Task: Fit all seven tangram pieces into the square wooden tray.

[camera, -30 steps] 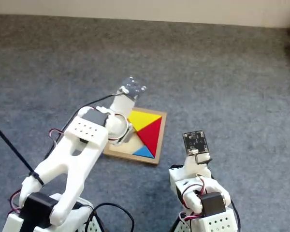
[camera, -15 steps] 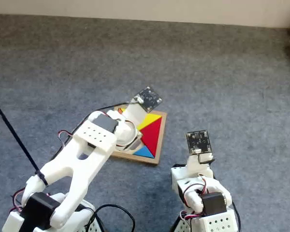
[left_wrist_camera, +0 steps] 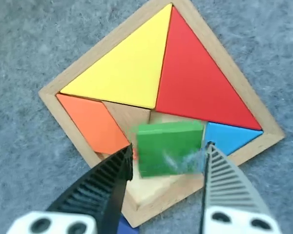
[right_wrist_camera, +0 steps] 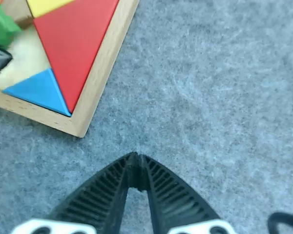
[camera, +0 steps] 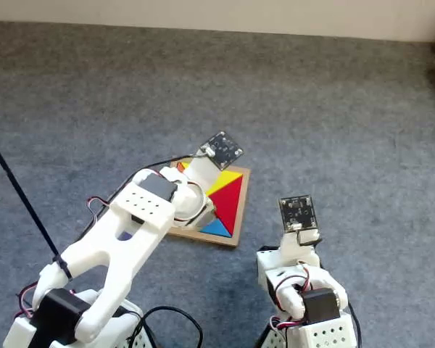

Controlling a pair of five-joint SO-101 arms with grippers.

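Lower centre of the left wrist frame: green piece (left_wrist_camera: 168, 146) between left gripper's opening fingers, over bare wood of the tray (left_wrist_camera: 229, 73) between orange piece (left_wrist_camera: 95, 124) and blue piece (left_wrist_camera: 229, 136), edges skewed to the rim. Nearer arm by far; right gripper (right_wrist_camera: 136, 168) pinched together over carpet (right_wrist_camera: 210, 97).

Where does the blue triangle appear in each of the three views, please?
High view: blue triangle in the tray, front edge, touching the red triangle.
Left wrist view: blue triangle between red triangle and rim, beside the green piece.
Right wrist view: blue triangle against red triangle, near the tray corner.
Shared landmark: red triangle.
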